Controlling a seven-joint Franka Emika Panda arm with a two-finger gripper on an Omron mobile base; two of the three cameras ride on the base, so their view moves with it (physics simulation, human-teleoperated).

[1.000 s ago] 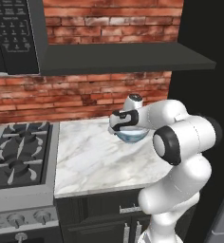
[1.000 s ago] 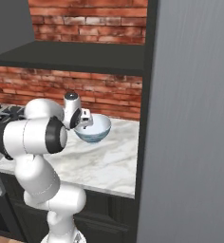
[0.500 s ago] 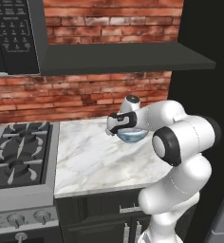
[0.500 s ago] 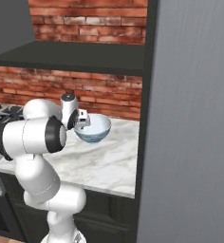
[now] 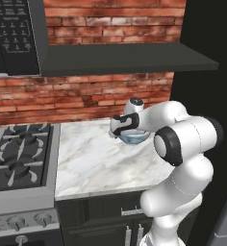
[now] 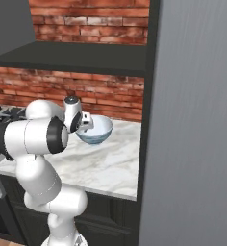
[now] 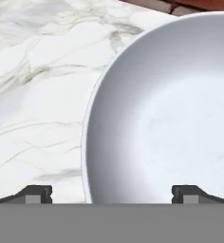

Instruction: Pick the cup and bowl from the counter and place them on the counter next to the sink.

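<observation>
Just changed: over the last second my hand has slid a little sideways along the back of the table, away from the bowl's middle and toward its rim; the bowl itself sits where it sat.
What that means: I judge I am lining up a pinch on the bowl's wall. Nothing is lifted yet, so the bowl's move toward the sink has not begun.
Hand state: my fingers stand spread as wide as they go, nothing between them yet. In the hand view one fingertip hangs over bare marble outside the rim, the other over the bowl's inside, so the rim runs between them.
Bowl position: directly under my hand, at the back of the table close to the brick wall, upright.
Bowl make: round, smooth and glossy, pale blue-white inside with a thin clean rim; from the side the lower part looks darker blue-grey. Looks hard and slick, so a rim pinch could slip, I think.
Table surface: white marble with fine grey veins, flat and polished, over dark cabinet fronts.
Beside the table: a stove with black grates, well off to one side of my hand.
</observation>
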